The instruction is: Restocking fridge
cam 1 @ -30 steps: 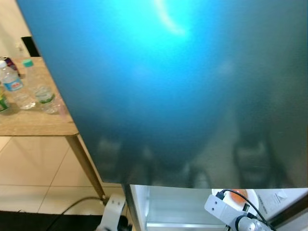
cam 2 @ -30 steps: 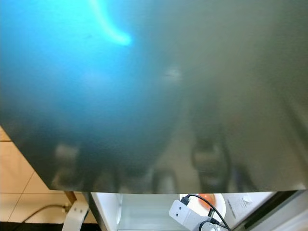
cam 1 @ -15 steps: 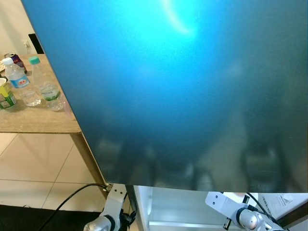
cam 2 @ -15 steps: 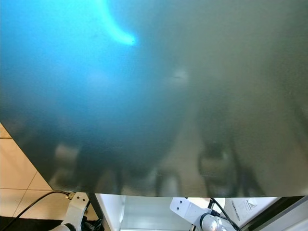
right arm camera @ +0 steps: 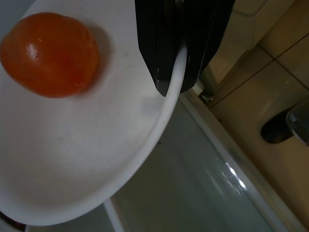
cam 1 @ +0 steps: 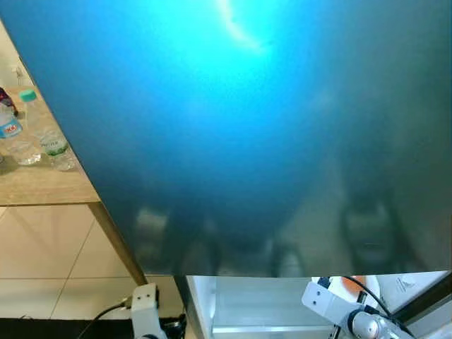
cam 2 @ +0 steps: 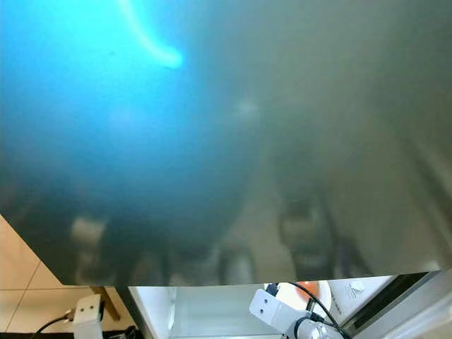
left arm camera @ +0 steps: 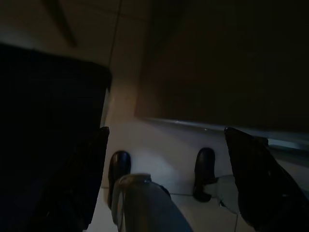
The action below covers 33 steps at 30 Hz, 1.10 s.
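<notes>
- Plate, white, is pinched at its rim by the right gripper, fingers clamped, before the fridge.
- Tomato lies on it.
- Left gripper hangs low, fingers wide apart.

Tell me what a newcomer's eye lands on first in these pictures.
A glossy blue fridge door looms across the head views, hiding most of the scene. In the right wrist view, the right hand pinches the rim of a white plate carrying an orange-red fruit. Water bottles stand on a wooden table at the left.
</notes>
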Available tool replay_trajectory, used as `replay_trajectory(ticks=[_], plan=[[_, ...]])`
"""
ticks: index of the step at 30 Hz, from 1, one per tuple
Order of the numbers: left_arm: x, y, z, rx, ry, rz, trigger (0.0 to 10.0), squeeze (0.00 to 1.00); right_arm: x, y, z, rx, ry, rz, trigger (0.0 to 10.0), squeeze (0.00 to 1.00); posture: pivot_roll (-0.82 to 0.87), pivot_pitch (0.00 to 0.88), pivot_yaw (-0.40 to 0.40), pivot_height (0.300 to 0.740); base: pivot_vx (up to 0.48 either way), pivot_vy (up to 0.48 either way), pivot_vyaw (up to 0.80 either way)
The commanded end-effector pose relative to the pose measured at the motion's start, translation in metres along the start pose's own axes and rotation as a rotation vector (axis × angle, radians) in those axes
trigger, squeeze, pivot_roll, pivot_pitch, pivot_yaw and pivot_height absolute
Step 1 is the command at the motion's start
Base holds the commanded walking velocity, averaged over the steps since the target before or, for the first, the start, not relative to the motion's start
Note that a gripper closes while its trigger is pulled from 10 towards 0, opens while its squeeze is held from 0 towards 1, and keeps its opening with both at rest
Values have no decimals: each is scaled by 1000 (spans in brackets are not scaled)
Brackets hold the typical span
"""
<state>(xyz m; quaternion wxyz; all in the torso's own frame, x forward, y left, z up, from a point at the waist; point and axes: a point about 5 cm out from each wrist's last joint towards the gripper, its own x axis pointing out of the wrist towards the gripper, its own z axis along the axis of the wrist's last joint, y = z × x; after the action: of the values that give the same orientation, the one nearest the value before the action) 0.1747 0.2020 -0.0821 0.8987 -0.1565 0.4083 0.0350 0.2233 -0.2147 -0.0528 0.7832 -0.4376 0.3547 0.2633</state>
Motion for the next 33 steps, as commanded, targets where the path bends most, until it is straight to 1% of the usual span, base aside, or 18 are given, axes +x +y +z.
replay_trajectory(ticks=[1,5,8,9,10,13,14,15,16,20,21,22,25,27,33], plan=[[-6,12,-11,-5,55,55,10000,0,-2,6,-10,24,38,9,10000,0,-76,0,1,740,0,0,0],[-7,14,-16,13,81,64,10000,0,-4,11,-15,47,60,16,10000,0,-76,0,1,740,0,0,0],[-9,15,-22,36,113,70,10000,0,-7,21,-28,99,113,20,10000,0,-73,0,7,740,0,0,0],[-9,15,-23,41,119,71,10000,0,-9,26,-34,129,136,25,10000,0,-73,0,7,740,0,0,0],[-9,15,-23,41,119,71,10000,0,-9,26,-34,129,136,25,10000,0,-73,0,7,740,0,0,0],[-9,15,-24,58,129,76,10000,0,-15,39,-47,182,186,45,10000,0,-68,0,10,740,0,0,0],[-9,15,-24,58,129,76,10000,0,-15,39,-47,182,186,45,10000,0,-68,0,10,740,0,0,0],[-9,16,-24,68,132,81,10000,0,-18,46,-54,207,212,56,10000,0,-69,0,12,740,0,0,0],[-9,16,-23,71,133,83,10000,0,-19,49,-57,224,224,60,10000,0,-71,0,15,740,0,0,0],[-10,18,-23,80,135,87,10000,0,-22,55,-63,258,248,70,10000,0,-73,0,17,740,0,0,0],[-10,18,-23,83,136,88,10000,0,-23,57,-65,268,257,74,10000,0,-73,0,17,740,0,0,0],[-10,19,-21,89,136,91,10000,0,-26,63,-68,281,275,84,10000,0,-74,0,18,740,0,0,0],[-10,21,-20,90,135,94,10000,0,-27,67,-70,288,285,89,10000,0,-74,0,18,740,0,0,0],[-10,23,-19,90,134,100,10000,0,-29,73,-74,306,301,96,10000,0,-74,0,18,740,0,0,0],[-11,24,-19,94,137,106,10000,0,-30,75,-74,319,306,94,10000,0,-76,0,19,740,0,0,0]])
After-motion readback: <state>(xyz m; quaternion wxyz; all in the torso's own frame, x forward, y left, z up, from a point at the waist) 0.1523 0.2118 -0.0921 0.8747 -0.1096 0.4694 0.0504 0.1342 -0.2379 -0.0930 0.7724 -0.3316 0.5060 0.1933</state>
